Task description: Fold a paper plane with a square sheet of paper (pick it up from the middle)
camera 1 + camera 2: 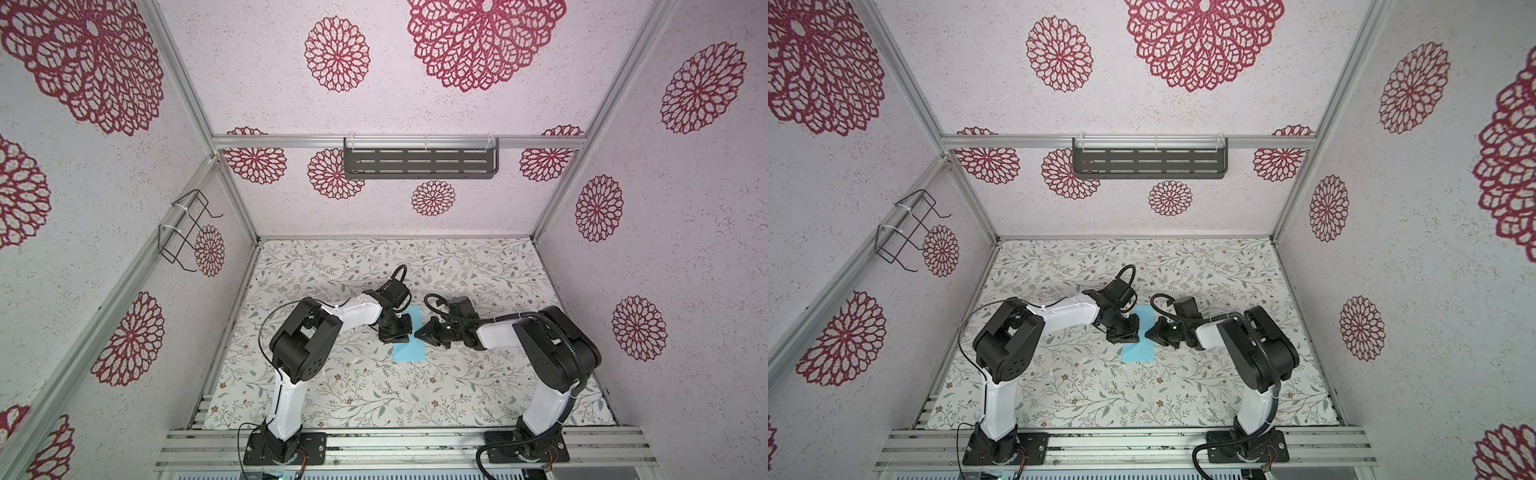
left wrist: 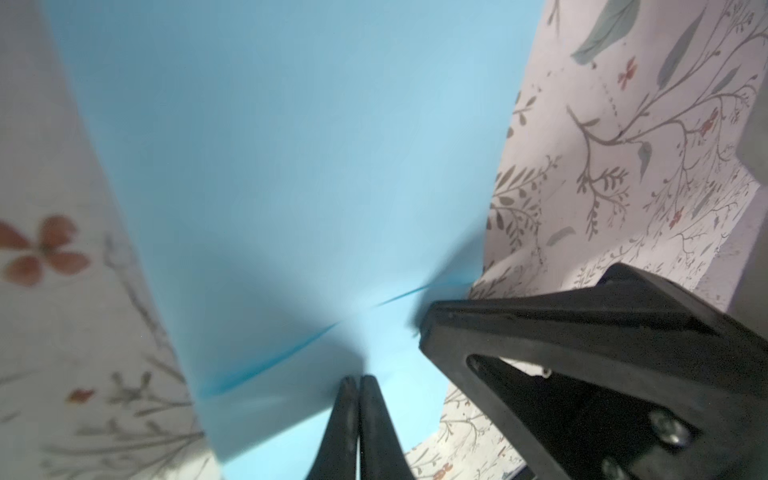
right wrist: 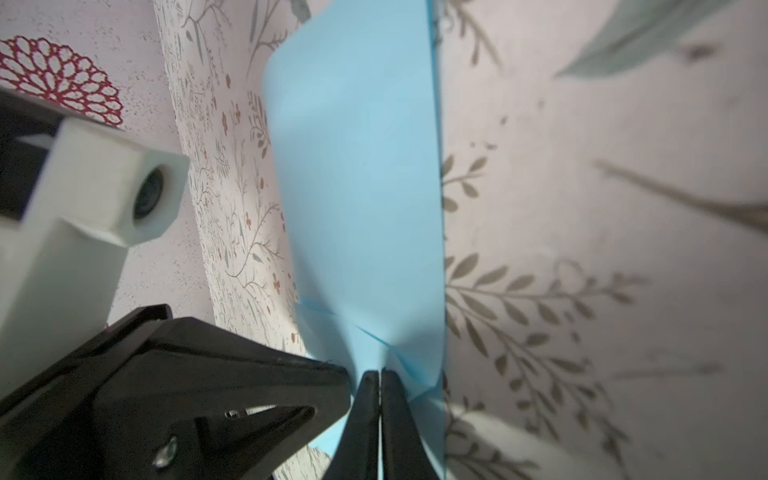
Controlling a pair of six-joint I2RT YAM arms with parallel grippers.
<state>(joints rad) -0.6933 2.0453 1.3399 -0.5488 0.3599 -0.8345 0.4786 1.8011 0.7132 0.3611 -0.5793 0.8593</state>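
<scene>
Leafy floral print covers the desk (image 1: 374, 399). At its middle the left fingers (image 2: 347, 411) are pressed together, pinching a pucker of the square sheet of paper (image 2: 291, 145). The right fingers (image 3: 395, 411) are likewise clamped on it, just beside the left ones. Creases fan out from both pinches. In both top views the light-blue sheet sits between the two arms.

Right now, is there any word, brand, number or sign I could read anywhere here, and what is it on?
None can be read. The light-blue sheet of paper is plain; the tablecloth and the walls carry only leaf and flower patterns; nothing legible shows elsewhere.
</scene>
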